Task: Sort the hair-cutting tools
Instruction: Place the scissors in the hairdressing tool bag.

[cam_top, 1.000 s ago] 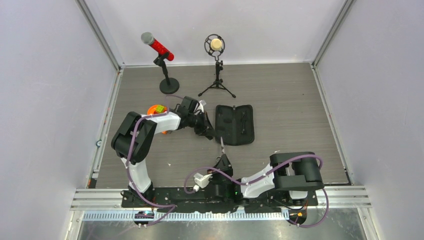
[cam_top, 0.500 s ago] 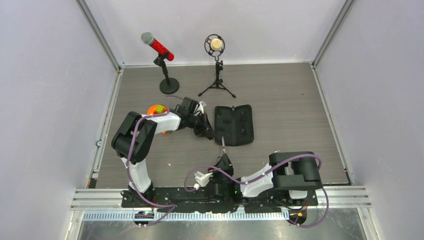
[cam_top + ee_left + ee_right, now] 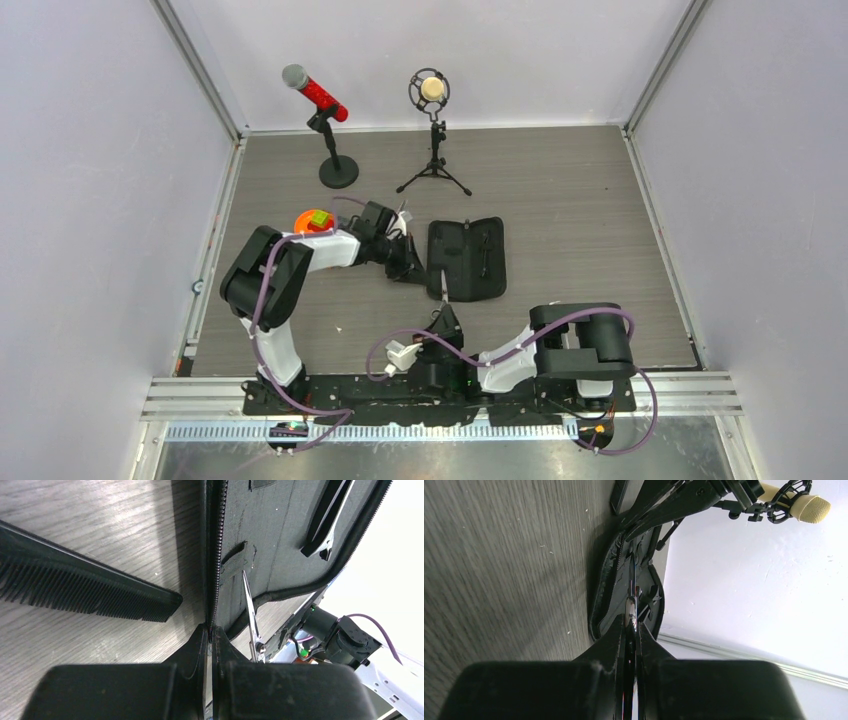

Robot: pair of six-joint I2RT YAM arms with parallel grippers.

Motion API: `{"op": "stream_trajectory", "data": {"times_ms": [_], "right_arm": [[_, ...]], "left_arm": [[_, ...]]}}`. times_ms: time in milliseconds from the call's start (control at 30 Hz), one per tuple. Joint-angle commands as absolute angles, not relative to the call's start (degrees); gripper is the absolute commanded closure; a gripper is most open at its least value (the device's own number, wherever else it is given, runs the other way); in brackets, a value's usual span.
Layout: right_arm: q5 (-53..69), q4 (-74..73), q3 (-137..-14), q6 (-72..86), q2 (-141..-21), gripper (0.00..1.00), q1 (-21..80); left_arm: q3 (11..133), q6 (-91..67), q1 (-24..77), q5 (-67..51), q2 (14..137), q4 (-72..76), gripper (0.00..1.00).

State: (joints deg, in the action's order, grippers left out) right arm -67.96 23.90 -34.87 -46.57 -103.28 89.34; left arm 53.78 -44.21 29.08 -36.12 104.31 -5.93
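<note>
The black zip case (image 3: 470,262) lies open on the table with a thin black hair clip (image 3: 324,527) strapped inside. My left gripper (image 3: 409,269) is shut on the case's left zip edge (image 3: 214,580). A black comb (image 3: 85,592) lies on the table beside it in the left wrist view. My right gripper (image 3: 443,318) is shut on slim silver scissors (image 3: 441,288), held edge-on with the blades pointing at the case's near left corner. The scissors also show in the right wrist view (image 3: 632,580) and the left wrist view (image 3: 250,610).
A red microphone (image 3: 318,95) on a round black base and a cream microphone (image 3: 432,90) on a tripod stand at the back. An orange and green object (image 3: 314,218) sits behind the left arm. Walls close in on the left, right and back.
The case has shifted slightly left and toward the near edge with my left gripper on it. The scissors tip now reaches the case's near left corner.
</note>
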Motion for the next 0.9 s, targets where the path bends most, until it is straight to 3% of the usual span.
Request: {"op": "stream_trajectory", "data": {"times_ms": [0, 367, 867], "right_arm": [[-68.55, 27.6, -36.3, -47.65, -103.69, 0.95, 89.13], [-66.89, 28.64, -36.43, -49.01, -104.03, 0.95, 89.03], [-62.01, 11.3, -36.81, -36.88, -98.17, 0.95, 89.7]], "left_arm": [[53.13, -42.28, 30.03, -37.68, 101.45, -7.38, 1.0], [53.96, -42.1, 30.67, -37.75, 101.43, -7.85, 1.0], [55.19, -42.32, 30.67, -35.83, 102.42, -8.69, 1.0]]}}
